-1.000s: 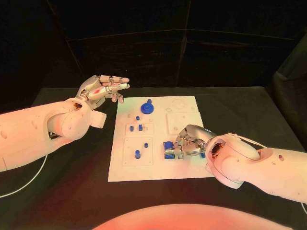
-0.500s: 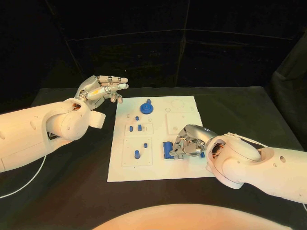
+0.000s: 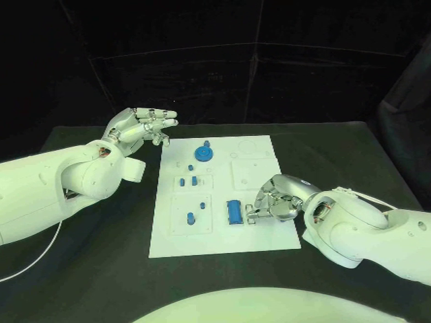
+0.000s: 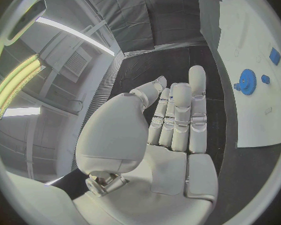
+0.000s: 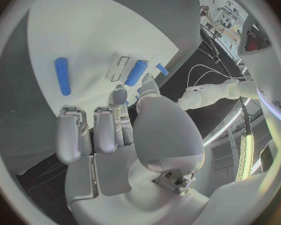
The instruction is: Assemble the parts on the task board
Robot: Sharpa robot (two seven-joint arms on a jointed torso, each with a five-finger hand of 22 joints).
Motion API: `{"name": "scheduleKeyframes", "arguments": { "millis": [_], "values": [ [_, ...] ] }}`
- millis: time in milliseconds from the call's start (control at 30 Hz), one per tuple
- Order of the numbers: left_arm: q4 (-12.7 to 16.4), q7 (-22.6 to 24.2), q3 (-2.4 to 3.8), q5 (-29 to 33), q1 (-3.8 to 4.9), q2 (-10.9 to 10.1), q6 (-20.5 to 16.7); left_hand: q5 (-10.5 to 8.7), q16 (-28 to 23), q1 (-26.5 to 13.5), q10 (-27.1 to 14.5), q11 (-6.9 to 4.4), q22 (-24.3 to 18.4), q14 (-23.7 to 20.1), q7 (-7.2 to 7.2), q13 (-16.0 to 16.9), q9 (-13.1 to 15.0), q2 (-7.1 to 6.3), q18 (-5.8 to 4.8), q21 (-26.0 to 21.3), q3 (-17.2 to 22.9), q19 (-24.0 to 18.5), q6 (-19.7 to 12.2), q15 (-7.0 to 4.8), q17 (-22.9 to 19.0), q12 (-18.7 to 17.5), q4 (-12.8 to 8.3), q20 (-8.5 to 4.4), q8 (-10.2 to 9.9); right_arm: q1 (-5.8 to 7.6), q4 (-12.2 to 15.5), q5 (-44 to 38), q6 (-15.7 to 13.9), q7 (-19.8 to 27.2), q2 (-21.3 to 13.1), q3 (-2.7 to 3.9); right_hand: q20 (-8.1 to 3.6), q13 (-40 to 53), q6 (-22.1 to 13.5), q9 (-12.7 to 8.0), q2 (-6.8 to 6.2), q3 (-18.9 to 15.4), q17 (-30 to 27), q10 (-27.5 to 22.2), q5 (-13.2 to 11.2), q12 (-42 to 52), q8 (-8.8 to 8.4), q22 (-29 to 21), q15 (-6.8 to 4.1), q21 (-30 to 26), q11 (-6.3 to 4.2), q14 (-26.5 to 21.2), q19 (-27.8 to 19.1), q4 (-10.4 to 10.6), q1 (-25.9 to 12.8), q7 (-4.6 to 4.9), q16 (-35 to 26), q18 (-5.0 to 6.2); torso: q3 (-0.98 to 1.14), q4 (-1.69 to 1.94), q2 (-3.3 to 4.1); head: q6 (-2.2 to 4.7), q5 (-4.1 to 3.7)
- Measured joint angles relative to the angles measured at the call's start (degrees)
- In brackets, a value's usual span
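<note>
The white task board (image 3: 225, 232) lies in the middle of the black table. On it are a blue gear (image 3: 205, 153), some small blue parts (image 3: 188, 181) and a long blue part (image 3: 235, 212). My right hand (image 3: 275, 200) hovers low at the board's right side, just beside the long blue part, fingers loosely bent and holding nothing. In the right wrist view its fingertips (image 5: 118, 94) point at a blue part (image 5: 135, 72) beside a slot, and a blue rod (image 5: 62, 76) lies further off. My left hand (image 3: 139, 124) is raised off the board's far left corner, open and empty, with the blue gear (image 4: 247, 81) ahead of it.
Another small blue part (image 3: 190, 217) stands in a square module near the board's front left. Bare black table (image 3: 99, 269) surrounds the board. Dark curtains close off the back.
My right hand has drawn back to the right off the blue parts, leaving the long blue part uncovered on the board. The left hand has hardly moved.
</note>
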Motion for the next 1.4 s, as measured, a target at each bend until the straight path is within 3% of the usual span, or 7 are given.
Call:
{"name": "scheduleKeyframes", "arguments": {
  "millis": [200, 433, 1167, 1400],
  "values": [
    [0.02, -0.01, -0.01, 0.00, -0.01, 0.05, 0.00, 0.00, 0.00, 0.00, 0.00, 0.00, 0.00, 0.00, 0.00, 0.00, 0.00, 0.00, -0.01, 0.00, 0.00, 0.00, 0.00, 0.00, 0.00, 0.00, 0.00, 0.00, 0.00, 0.20, 0.37, 1.65, -0.33, 1.75, -5.44, 0.03, 0.00, -0.18, -0.82, -0.88, 1.92, 0.63, 0.17, -0.21, 2.81, -0.38, -1.51, 0.00, 0.00, 0.00, 0.21, 0.00, 0.00, -0.69, 2.43, 0.32, 0.00, 0.00, -0.04, -0.01, -0.01, 0.35, -0.77],
    [0.08, -0.02, -0.02, 0.00, -0.01, 0.23, 0.01, 0.00, 0.00, 0.00, 0.00, 0.00, 0.00, 0.00, 0.00, 0.00, 0.00, 0.00, 0.00, 0.00, 0.00, 0.00, 0.00, 0.00, 0.00, 0.00, 0.00, 0.00, 0.00, 0.30, -0.73, 0.71, 1.11, 1.70, -7.53, 0.05, 0.22, 0.06, -0.16, -1.55, 2.32, 0.37, 0.49, 0.00, 4.64, -0.38, -2.09, 0.00, 0.22, 0.00, 0.41, 0.22, 0.22, -1.21, 2.95, 0.31, 0.00, 0.01, -0.04, 0.00, 0.03, 0.54, -1.31],
    [0.08, -0.06, -0.07, 0.00, -0.01, 0.30, 0.14, 0.00, 0.00, 0.00, 0.00, 0.00, 0.01, 0.00, 0.00, 0.00, 0.00, 0.00, 0.00, 0.00, 0.00, 0.00, 0.00, 0.00, 0.00, 0.00, 0.00, 0.00, 0.00, 0.30, -4.20, -7.09, 10.58, -1.90, -3.46, 0.06, 0.22, -0.10, 1.48, -2.12, 2.63, -0.67, 0.56, 0.22, 6.07, -0.38, -2.65, 0.00, 0.22, 0.23, 0.19, 0.21, 0.22, -0.48, 2.60, -0.05, 0.00, 0.01, 0.01, 0.15, 0.09, 0.01, -1.19],
    [0.06, -0.09, -0.08, 0.00, -0.01, 0.30, 0.16, 0.00, 0.00, 0.00, 0.00, 0.00, 0.01, 0.00, 0.00, 0.00, 0.00, 0.00, 0.00, 0.00, 0.00, 0.00, 0.00, 0.00, 0.00, 0.00, 0.00, 0.00, 0.00, 0.50, -4.53, -9.20, 12.16, -2.21, -2.64, 0.24, 0.22, -0.16, 1.93, -2.41, 3.70, -0.96, 0.55, 0.22, 6.60, -0.67, -3.35, 0.00, 0.22, 0.23, 0.19, 0.21, 0.22, -1.33, 4.08, -0.04, 0.00, 0.01, 0.01, 0.12, 0.09, -0.11, -1.13]
  ]
}}
